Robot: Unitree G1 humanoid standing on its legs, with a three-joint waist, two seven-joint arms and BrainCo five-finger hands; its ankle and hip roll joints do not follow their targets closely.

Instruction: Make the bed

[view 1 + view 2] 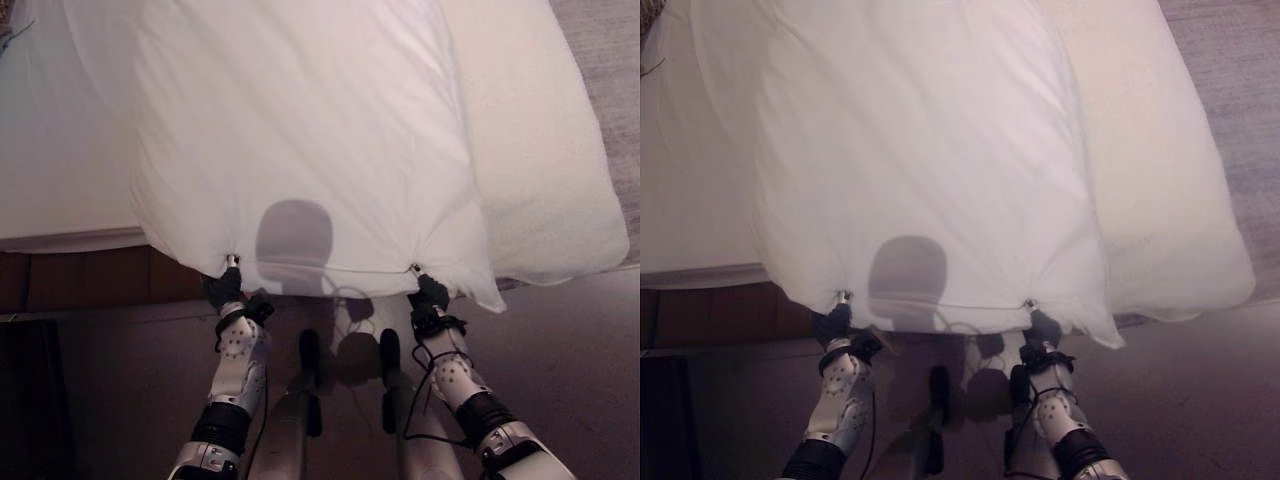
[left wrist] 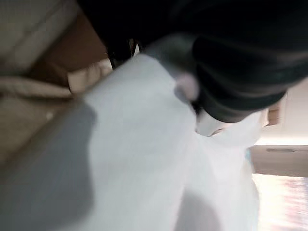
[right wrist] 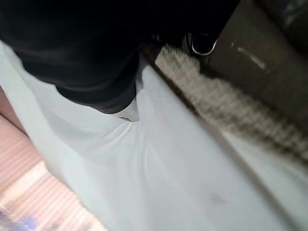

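Here, white duvet [image 1: 300, 140] lengthwise along the bed [image 1: 60, 150], near corners pinched in left hand [image 1: 224, 290] and right hand [image 1: 430, 292].

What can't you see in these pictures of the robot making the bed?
- Fingers of the left robot hand and right robot hand: tucked in bunched folds of the white duvet in the eye views.
- Both wrist views: each hand's dark cover blocks its fingers.
- Far end of the bed: cut off by the top edge.
- Top of the mattress: partly hidden under the duvet.
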